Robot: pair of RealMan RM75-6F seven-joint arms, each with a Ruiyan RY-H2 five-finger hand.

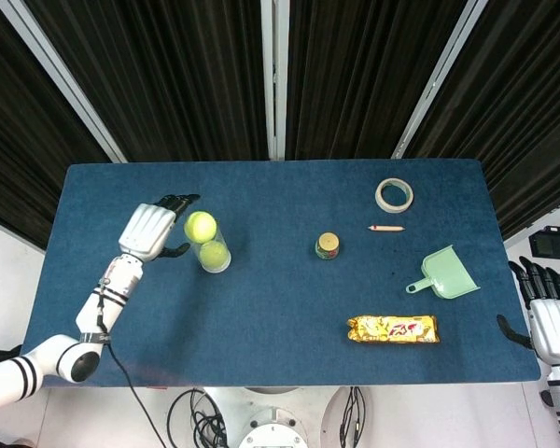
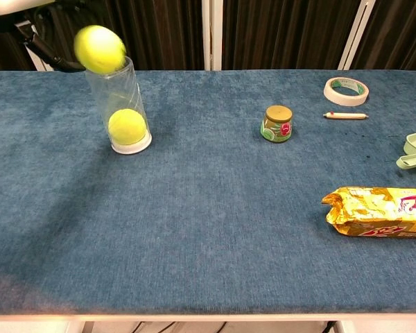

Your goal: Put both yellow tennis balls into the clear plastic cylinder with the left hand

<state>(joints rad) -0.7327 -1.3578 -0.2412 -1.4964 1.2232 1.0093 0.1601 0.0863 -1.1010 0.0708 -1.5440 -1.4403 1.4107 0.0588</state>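
Note:
The clear plastic cylinder stands upright on the left part of the blue table. One yellow tennis ball lies at its bottom. The second yellow tennis ball is at the cylinder's mouth, blurred in the chest view and free of the fingers. My left hand sits just left of the cylinder's top, fingers spread apart and holding nothing. My right hand hangs off the table's right edge, fingers apart and empty.
A small green jar stands mid-table. A tape roll and a pencil lie at the back right. A green dustpan and a gold snack packet lie at the right.

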